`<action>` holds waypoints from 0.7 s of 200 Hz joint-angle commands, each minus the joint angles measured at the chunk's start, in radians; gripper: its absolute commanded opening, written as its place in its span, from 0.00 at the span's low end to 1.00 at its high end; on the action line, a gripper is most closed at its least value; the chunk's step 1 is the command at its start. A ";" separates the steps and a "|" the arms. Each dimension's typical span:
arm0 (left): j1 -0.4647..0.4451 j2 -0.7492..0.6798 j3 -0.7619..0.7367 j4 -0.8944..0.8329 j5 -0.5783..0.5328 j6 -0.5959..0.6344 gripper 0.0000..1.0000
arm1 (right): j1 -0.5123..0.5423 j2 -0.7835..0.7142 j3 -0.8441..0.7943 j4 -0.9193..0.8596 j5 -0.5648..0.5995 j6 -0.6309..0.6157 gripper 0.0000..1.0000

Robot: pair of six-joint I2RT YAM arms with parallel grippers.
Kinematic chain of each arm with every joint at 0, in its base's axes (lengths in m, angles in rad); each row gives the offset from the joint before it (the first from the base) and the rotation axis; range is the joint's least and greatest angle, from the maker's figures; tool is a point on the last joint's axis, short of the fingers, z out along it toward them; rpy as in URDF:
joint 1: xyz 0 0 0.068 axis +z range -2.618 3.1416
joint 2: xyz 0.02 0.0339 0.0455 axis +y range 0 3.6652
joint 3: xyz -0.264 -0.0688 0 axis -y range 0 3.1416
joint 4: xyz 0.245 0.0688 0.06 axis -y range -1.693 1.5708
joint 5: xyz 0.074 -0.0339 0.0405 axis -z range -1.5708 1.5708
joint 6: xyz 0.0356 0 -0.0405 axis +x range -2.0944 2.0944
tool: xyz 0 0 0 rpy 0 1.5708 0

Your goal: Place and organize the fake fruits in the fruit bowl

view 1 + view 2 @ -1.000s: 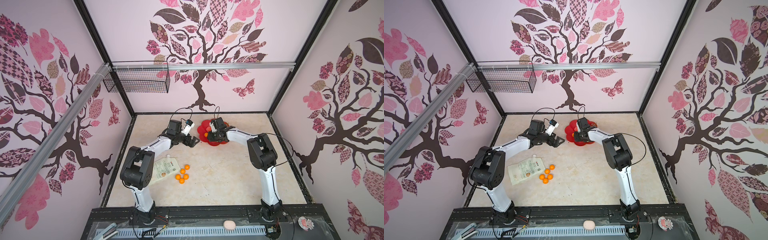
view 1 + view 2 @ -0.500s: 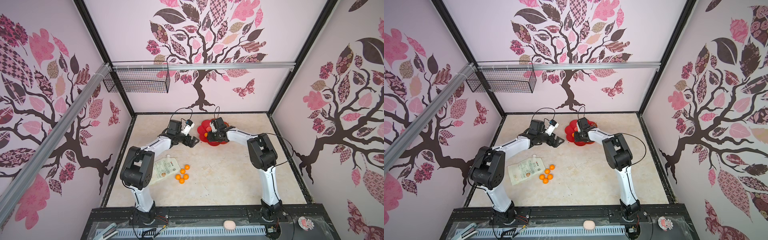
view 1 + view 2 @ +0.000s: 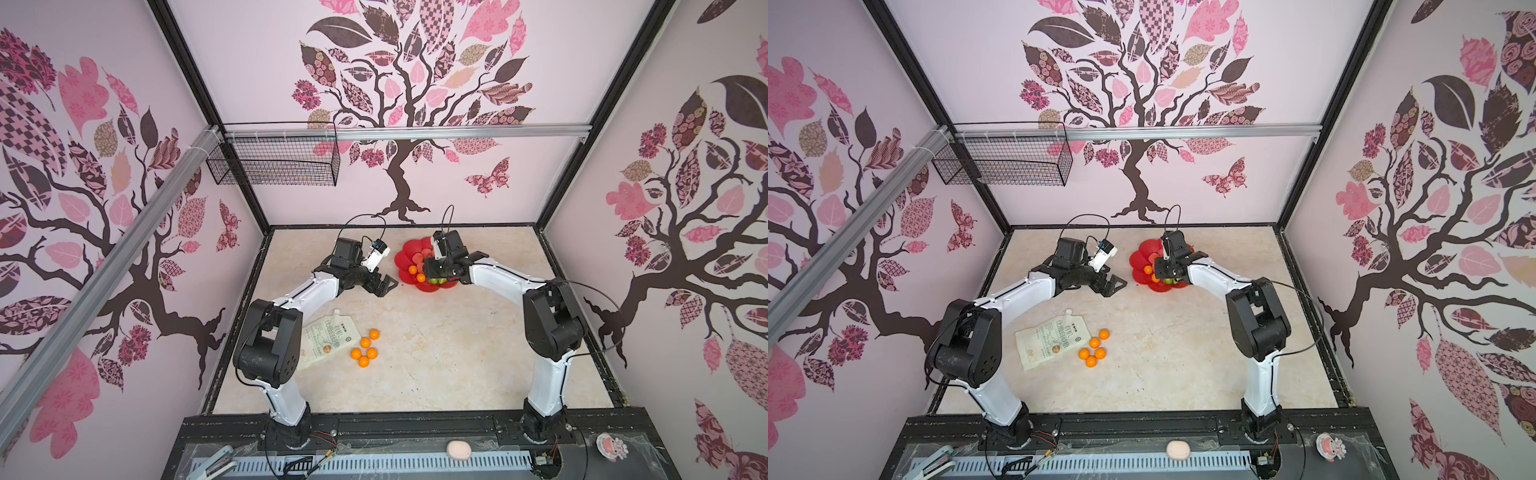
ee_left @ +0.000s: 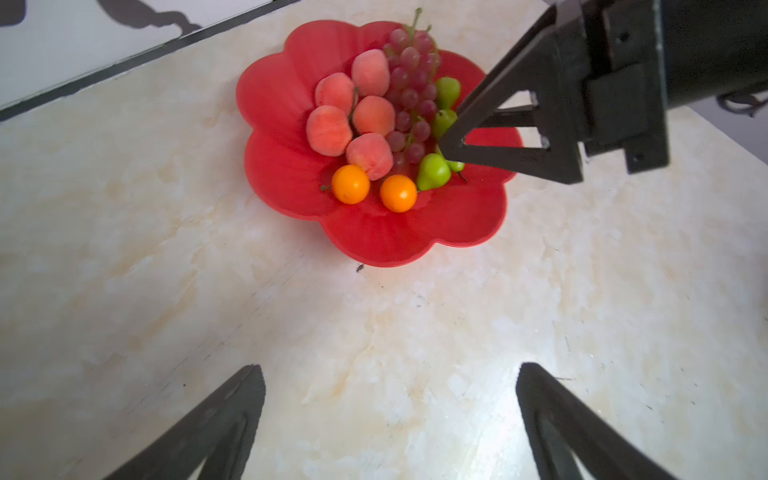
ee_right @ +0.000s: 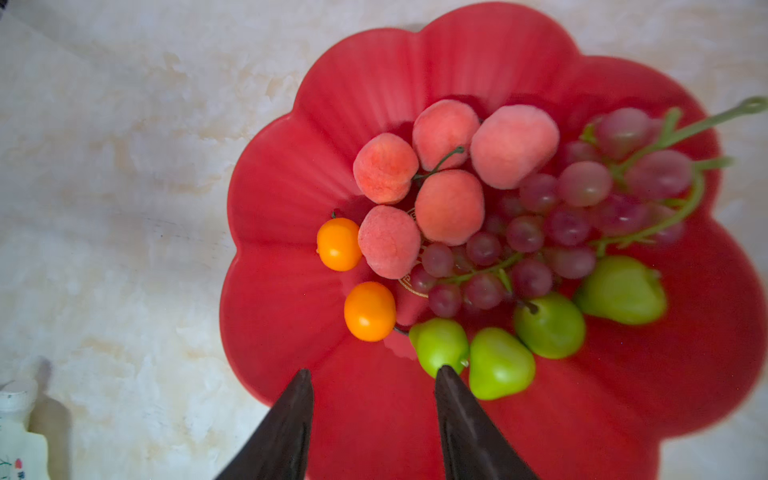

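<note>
The print on the white pouch (image 3: 326, 338) is too small to read; five loose oranges (image 3: 365, 343) lie beside it on the marble-look table (image 3: 436, 353). Farther out, my left gripper (image 4: 389, 366) hangs open and empty near the red flower-shaped fruit bowl (image 5: 291, 187), and my right gripper (image 5: 374, 369) is open above its pears (image 5: 500, 363), peaches (image 5: 449, 208), grapes (image 5: 538, 193) and two oranges (image 5: 370, 311). Behind, a wire basket (image 3: 276, 166) hangs on the tree-patterned wall (image 3: 415, 174).

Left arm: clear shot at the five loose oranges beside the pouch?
Probably yes. The left gripper is open and empty, with bare table between it and the oranges. The pouch lies beside them, not across the way.
</note>
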 commanded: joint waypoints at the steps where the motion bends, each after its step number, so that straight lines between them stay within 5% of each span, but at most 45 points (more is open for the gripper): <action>1: 0.009 -0.056 0.007 -0.102 0.166 0.165 0.99 | 0.020 -0.078 -0.016 -0.068 0.036 0.030 0.51; 42: 0.064 -0.120 -0.016 -0.300 0.356 0.457 0.98 | 0.102 -0.151 -0.069 -0.103 0.027 -0.004 0.51; 140: 0.310 -0.162 -0.021 -0.510 0.502 0.737 0.99 | 0.383 -0.019 0.012 -0.180 -0.017 0.154 0.48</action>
